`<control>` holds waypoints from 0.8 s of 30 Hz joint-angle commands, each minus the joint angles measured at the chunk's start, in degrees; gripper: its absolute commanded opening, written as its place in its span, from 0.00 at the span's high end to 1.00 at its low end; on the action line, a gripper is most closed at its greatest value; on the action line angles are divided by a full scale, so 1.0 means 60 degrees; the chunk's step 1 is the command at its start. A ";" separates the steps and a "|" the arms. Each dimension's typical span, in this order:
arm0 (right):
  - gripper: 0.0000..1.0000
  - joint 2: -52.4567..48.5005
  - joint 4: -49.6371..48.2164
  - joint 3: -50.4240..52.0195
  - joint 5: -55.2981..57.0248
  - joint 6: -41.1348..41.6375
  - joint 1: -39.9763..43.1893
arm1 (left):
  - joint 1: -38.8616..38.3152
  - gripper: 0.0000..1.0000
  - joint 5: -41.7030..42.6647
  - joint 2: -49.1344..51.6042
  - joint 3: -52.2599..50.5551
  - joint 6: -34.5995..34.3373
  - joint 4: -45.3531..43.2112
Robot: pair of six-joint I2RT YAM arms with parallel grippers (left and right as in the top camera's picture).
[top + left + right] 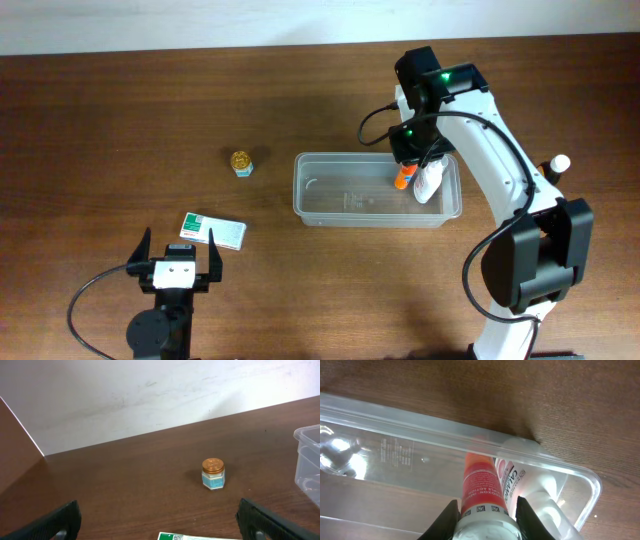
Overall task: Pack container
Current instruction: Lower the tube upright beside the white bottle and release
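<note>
The container [340, 195] is a clear shallow tub at the table's centre; its rim also shows in the right wrist view [420, 425] and its corner in the left wrist view [307, 460]. My right gripper [405, 172] [487, 515] hangs over the tub's right part, shut on a red-orange tube [480, 482] [401, 180] that points down into the tub. A white bottle [428, 183] [530, 490] lies inside, beside the tube. My left gripper [180, 255] [160, 520] rests near the front left, open, with nothing between its fingers.
A small jar with a gold lid [241, 161] [213, 474] stands left of the tub. A green-and-white box [212, 229] [200, 536] lies just ahead of the left gripper. A white-capped object [558, 164] sits behind the right arm at the far right.
</note>
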State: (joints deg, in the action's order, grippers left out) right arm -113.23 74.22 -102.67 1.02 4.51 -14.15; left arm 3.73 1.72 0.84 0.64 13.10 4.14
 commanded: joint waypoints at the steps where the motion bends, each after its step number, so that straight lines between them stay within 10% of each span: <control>1: 0.78 -0.0106 -0.0036 0.0142 -0.0131 0.0058 -0.0076 | 0.0051 0.00 0.0080 -0.0073 -0.0018 0.0117 0.0066; 24: 0.73 -0.0120 -0.0066 0.0193 -0.0127 0.0080 -0.0076 | 0.0051 0.00 0.0080 -0.0073 -0.0018 0.0117 0.0066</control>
State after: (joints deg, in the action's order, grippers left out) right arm -113.27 74.02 -101.82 0.56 4.51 -14.15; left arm 3.73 1.72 0.84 0.64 13.10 4.14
